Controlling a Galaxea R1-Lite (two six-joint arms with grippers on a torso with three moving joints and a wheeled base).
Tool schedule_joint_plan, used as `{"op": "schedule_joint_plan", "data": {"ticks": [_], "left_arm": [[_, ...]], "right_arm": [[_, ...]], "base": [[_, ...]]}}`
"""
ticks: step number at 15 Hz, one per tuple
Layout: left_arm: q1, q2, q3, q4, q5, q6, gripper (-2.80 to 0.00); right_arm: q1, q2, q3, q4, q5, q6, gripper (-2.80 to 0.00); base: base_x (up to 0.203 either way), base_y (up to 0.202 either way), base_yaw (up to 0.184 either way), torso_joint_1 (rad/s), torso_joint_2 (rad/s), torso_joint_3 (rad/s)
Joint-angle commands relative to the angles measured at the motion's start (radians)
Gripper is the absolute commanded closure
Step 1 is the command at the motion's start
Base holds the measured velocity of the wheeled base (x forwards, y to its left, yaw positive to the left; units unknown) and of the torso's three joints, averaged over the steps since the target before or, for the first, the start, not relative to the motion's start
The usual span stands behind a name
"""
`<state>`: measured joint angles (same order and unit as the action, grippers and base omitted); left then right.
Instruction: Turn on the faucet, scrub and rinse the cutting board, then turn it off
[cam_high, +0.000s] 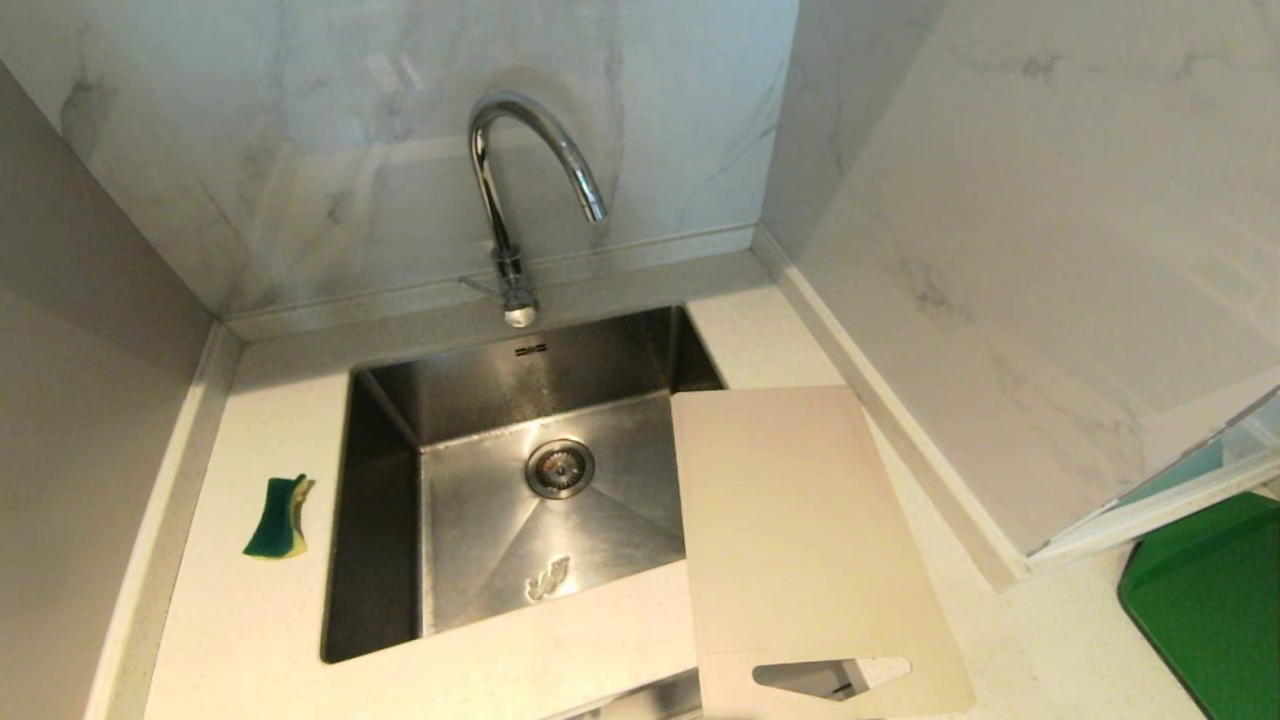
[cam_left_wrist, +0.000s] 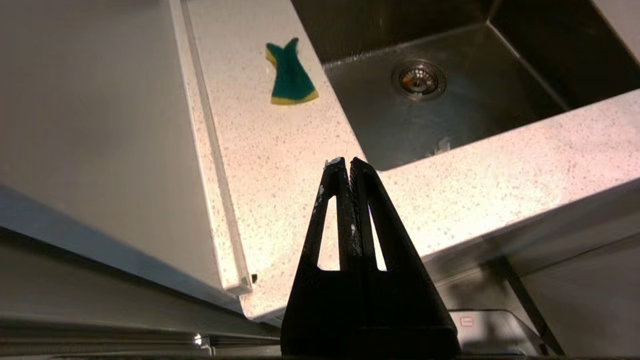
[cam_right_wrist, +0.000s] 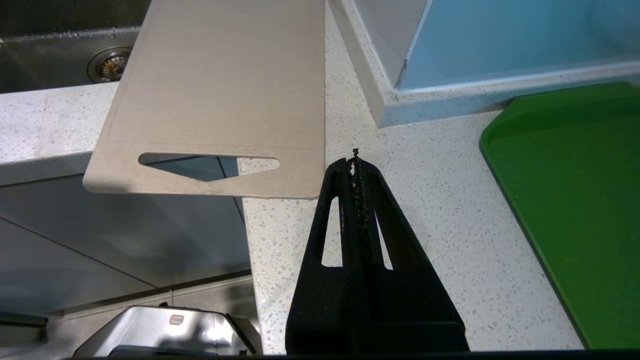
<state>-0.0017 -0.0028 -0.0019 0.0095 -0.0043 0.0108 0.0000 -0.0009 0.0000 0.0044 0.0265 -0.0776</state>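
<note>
Cutting board (cam_high: 800, 530) overhangs counter, handle end cropped; faucet lever indistinct.

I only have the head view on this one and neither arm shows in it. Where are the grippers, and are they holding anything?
Observer: The left gripper is shut and empty, out in front of the countertop's front edge.
Operator: And the right one?
Observer: The right gripper is also shut and empty, beside the cutting board's handle end, which overhangs the counter edge.
Operator: The green thing at my lower right, what is it?
Observer: A flat green board lying on the counter, apart from the cutting board.
</note>
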Motion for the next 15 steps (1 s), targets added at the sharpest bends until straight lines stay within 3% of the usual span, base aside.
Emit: {"op": "schedule_joint_plan", "data": {"ticks": [1,2,15], "left_arm": [[0.000,0.003,0.002,-0.005,0.001,-0.005,0.00],[-0.001,0.003,0.002,-0.006,0.001,-0.011,0.00],[-0.001,0.003,0.003,-0.008,0.004,-0.025,0.00]], "right_arm": [[0.000,0.001,0.000,-0.003,-0.015,0.056,0.00],[0.000,0.001,0.000,-0.007,-0.028,0.084,0.00],[0.000,0.001,0.000,-0.009,-0.026,0.078,0.00]], "base": [[0.000,0.000,0.000,0.000,0.00,0.000],[0.000,0.000,0.000,0.000,0.00,0.000],[0.000,0.000,0.000,0.000,0.00,0.000]]}}
